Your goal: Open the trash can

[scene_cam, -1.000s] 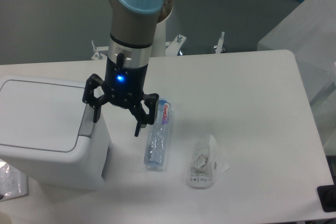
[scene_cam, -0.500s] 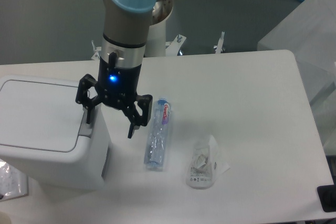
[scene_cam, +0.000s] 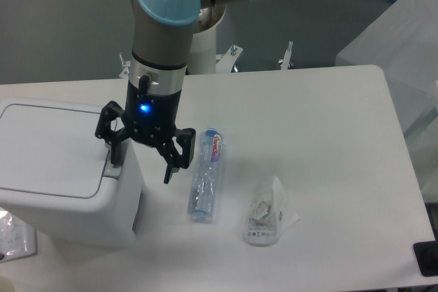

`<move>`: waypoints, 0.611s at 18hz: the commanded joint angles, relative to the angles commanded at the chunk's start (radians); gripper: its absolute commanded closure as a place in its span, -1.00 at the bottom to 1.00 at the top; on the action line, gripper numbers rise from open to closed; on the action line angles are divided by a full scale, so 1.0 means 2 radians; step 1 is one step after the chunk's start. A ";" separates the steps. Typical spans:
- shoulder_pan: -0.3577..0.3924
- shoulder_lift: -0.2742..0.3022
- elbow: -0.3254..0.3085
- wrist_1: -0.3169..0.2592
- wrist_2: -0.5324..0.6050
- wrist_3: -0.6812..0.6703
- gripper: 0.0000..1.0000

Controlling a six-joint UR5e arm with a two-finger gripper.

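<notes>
The black two-finger gripper [scene_cam: 140,157] has slid left over the last sec. One finger now sits right at the grey push-button tab [scene_cam: 111,169] on the right edge of the large white boxy plastic trash can [scene_cam: 65,182]; the other hangs just off that edge, over the table. Jaws spread wide, holding nothing.

The can sits at the table's left-front corner, flat white lid [scene_cam: 51,157] still shut. Judgement: arm is lining up to press the tab, so a short push down prob pops the lid; contact w/ the tab can't be told from here.

Room: right of the can lies a clear plastic bottle [scene_cam: 207,184], near the outer finger, so little slack on that side. Further right of the can, a crumpled clear wrapper [scene_cam: 265,210], well apart. Above the lid nothing blocks its swing.
</notes>
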 joint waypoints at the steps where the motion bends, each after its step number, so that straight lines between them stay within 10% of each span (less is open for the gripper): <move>1: 0.000 0.000 0.000 0.000 0.000 0.000 -1.00; 11: 0.000 -0.002 0.005 0.000 0.000 0.000 -1.00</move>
